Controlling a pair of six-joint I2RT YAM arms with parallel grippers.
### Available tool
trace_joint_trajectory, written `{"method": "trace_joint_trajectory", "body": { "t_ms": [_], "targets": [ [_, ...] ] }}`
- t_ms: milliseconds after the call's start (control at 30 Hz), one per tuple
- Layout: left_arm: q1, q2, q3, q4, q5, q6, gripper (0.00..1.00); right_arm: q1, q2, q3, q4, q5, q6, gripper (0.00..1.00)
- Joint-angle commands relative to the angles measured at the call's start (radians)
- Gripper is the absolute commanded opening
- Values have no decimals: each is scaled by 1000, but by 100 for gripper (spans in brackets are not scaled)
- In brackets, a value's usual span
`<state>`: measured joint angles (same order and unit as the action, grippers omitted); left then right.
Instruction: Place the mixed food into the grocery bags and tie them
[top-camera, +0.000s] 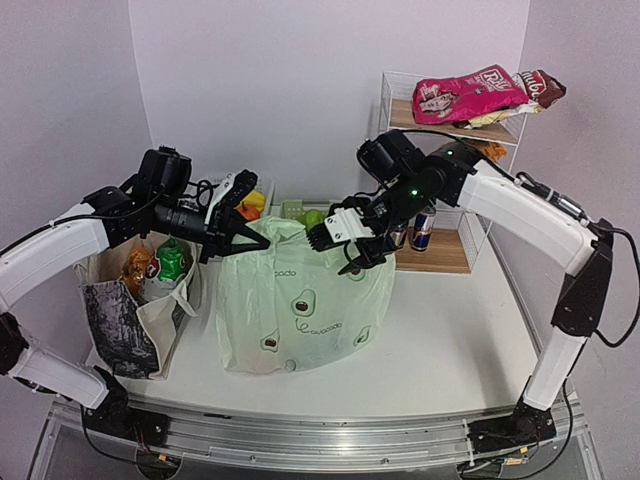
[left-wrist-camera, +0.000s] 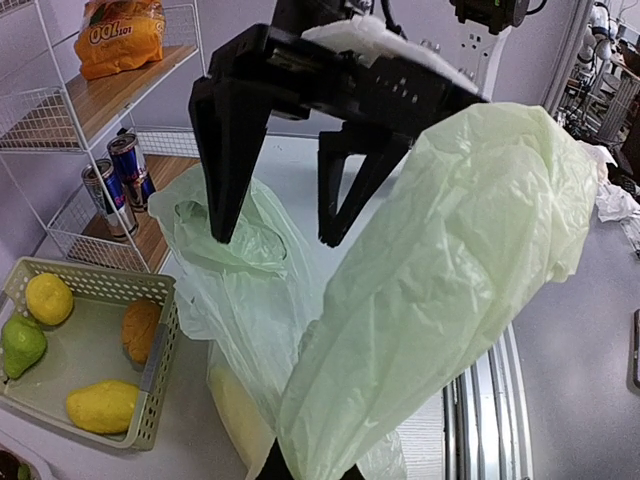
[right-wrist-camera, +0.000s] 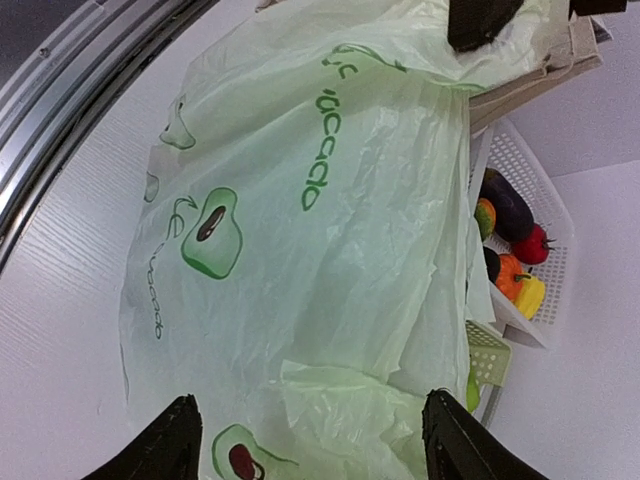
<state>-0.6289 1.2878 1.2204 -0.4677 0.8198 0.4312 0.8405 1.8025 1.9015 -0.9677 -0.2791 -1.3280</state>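
The pale-green avocado-print plastic bag (top-camera: 300, 310) stands mid-table, bulging. My left gripper (top-camera: 243, 238) is shut on one of its upper flaps (left-wrist-camera: 450, 260) and holds it up and to the left. My right gripper (top-camera: 352, 262) hangs open over the bag's right top, its fingers (right-wrist-camera: 165, 450) either side of a loose flap (right-wrist-camera: 370, 410) without touching it. From the left wrist the right gripper (left-wrist-camera: 278, 240) shows open above the bag mouth. A yellow shape (left-wrist-camera: 235, 410) shows through the plastic. The beige tote (top-camera: 120, 320) stands at the left, holding a green-white packet (top-camera: 172, 262) and an orange one (top-camera: 137, 265).
A wire shelf (top-camera: 440, 250) at the back right carries two drink cans (top-camera: 423, 230) and, on top, a pink snack packet (top-camera: 470, 95). A green slotted basket (left-wrist-camera: 150, 370) and a white basket (right-wrist-camera: 545, 215) with toy fruit stand behind the bags. The metal rail (top-camera: 300, 435) runs along the front edge.
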Motion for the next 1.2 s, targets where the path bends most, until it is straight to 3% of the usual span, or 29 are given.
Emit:
{"method": "trace_joint_trajectory", "body": {
  "t_ms": [0, 200, 300, 367, 500, 833, 967, 1167],
  "targets": [
    [6, -8, 51, -13, 36, 27, 0, -21, 60, 67, -11, -16, -38, 66],
    [6, -22, 39, -13, 43, 35, 0, -43, 71, 65, 19, -3, -38, 41],
    [6, -22, 40, -15, 50, 47, 0, -44, 82, 82, 31, 4, 11, 13],
    [6, -24, 43, -20, 47, 55, 0, -44, 88, 124, 34, 27, 112, 0],
    [32, -36, 45, -25, 51, 51, 0, -68, -8, 168, 35, 100, 460, 0],
    [75, -46, 36, 13, 156, 71, 0, -91, -527, -258, 129, 258, 1110, 0],
    [75, -27, 47, 28, 187, 118, 0, -91, -663, -317, 142, 352, 1291, 0],
    [74, 21, 44, 105, 302, 161, 0, -91, -757, -338, 151, 350, 1435, 0]
  ]
}}
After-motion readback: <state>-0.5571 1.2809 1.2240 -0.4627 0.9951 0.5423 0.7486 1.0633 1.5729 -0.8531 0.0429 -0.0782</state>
